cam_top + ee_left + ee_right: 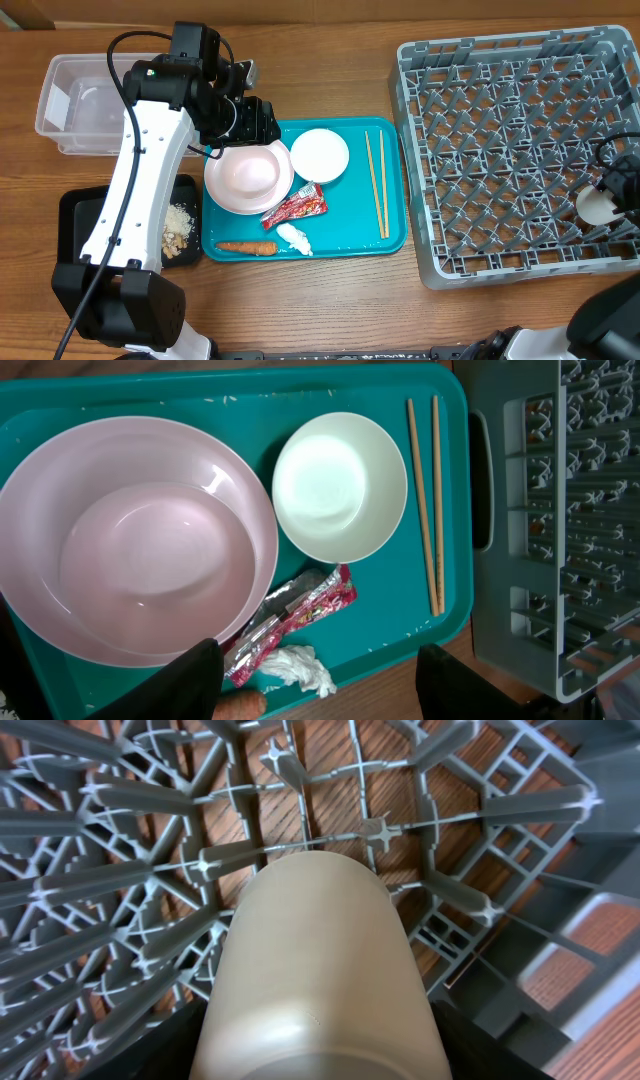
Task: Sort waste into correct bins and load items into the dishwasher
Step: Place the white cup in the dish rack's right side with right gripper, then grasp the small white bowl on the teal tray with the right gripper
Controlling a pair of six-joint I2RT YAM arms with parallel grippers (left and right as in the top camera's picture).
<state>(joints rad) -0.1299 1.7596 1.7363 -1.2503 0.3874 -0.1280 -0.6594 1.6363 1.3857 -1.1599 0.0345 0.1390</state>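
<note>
On the teal tray point(350, 235) lie the pinkish-white plate point(248, 175), the white bowl point(319, 155), the chopsticks point(377, 185), the red wrapper point(295, 208), the white tissue point(295, 238) and the orange carrot stick point(246, 247). My left gripper point(252, 122) hovers open above the plate's far left edge. The left wrist view shows the plate point(135, 545), bowl point(338, 485), chopsticks point(428, 500), wrapper point(300, 615), tissue point(300, 668) and carrot tip point(240, 705) below the open fingers point(320, 685). My right gripper point(320, 1045) is shut on a white cup point(315, 960) over the grey rack point(500, 150), near its right edge point(597, 205).
The clear tub point(75, 105) stands at the back left. The black tray point(80, 215) sits in front of it, with beige food scraps point(178, 232) in its right end. The left arm crosses above the black tray. The rack's upright pegs point(130, 880) surround the cup.
</note>
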